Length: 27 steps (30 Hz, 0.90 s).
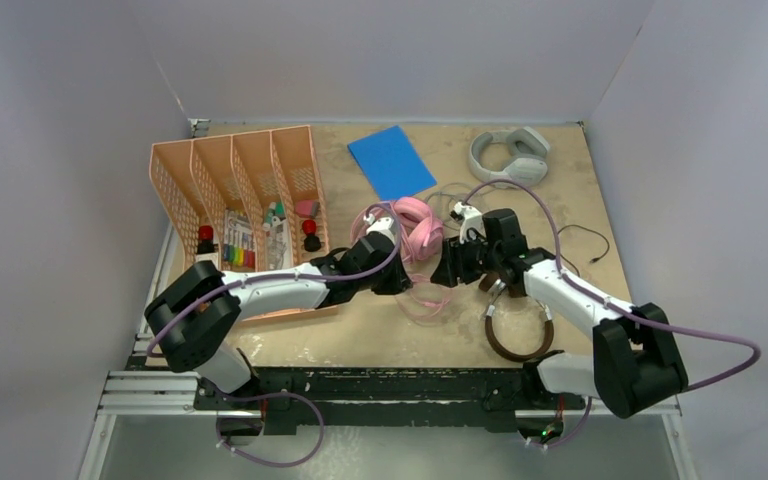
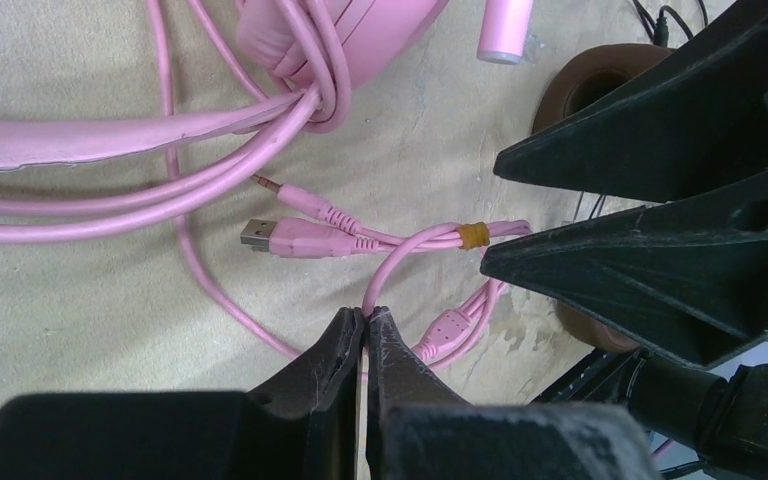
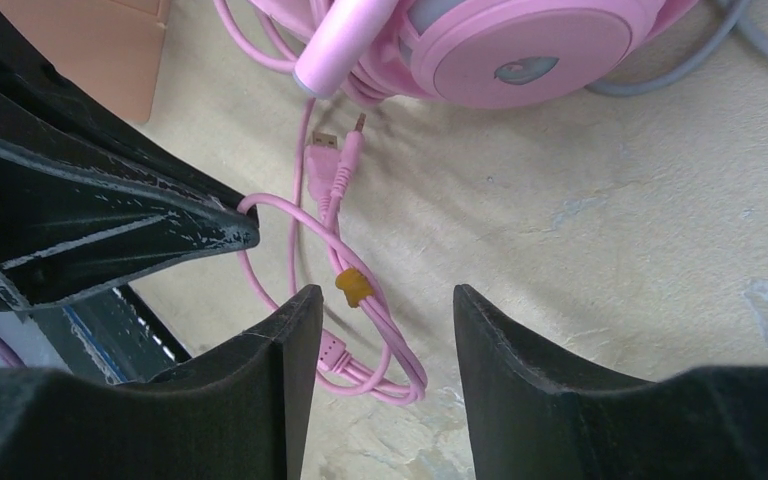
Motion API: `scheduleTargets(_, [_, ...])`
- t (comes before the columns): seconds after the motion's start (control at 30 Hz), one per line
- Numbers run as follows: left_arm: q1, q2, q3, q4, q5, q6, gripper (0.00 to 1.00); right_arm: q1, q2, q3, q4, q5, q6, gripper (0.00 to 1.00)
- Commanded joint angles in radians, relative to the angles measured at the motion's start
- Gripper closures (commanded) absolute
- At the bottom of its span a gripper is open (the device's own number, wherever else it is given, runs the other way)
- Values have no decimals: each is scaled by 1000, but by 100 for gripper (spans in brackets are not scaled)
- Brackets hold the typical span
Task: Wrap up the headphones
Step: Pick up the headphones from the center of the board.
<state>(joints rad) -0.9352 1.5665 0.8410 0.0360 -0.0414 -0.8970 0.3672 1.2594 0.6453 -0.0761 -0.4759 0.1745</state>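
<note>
**Pink cable pinched at a loop, second gripper open over the bundle**

The pink headphones [image 1: 415, 225] lie mid-counter, their pink cable [image 2: 405, 245] partly gathered beside them. The left gripper [image 2: 365, 325] is clamped on a small loop of that cable. We judge this anchors the slack so the rest can be wound. The right gripper [image 3: 380, 300] stands with its jaws apart, straddling the folded strands near the yellow band [image 3: 352, 286] and holding nothing. It looks placed to take the bundle next.

The overhead view shows both arms meeting at the pink set. The brown headset [image 1: 520, 325] lies near the right arm and the grey headset [image 1: 508, 155] at the far edge of the counter [image 1: 380, 340], both untouched. Only the wrist views show the grip itself, the band, and the two plugs [image 2: 290, 238] lying free just beside the loop.
</note>
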Motion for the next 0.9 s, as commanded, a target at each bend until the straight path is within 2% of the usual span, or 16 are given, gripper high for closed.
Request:
scheduleTargets(0.0, [12,-16,2,51,22,9,100,9,30,14,24,-57,-10,47])
scheduleTargets(0.2, [18,-18,-3,56,36,5,100,11,58,18,49,-65,-12,55])
scheduleTargets(0.43, [30,-14,-9,65,30,-6,100,10,64,24,36,-62,-6,81])
scheduleTargets(0.53, [39,-12,-14,70,24,-11,100,10,52,18,35,-67,2,98])
scheduleTargets(0.7, [64,-5,-23,47,-67,-63,100,11,0,13,-11,-85,34,100])
scheduleTargets(0.87, [76,56,3,47,-83,-76,100,10,-67,-13,6,-355,66,100])
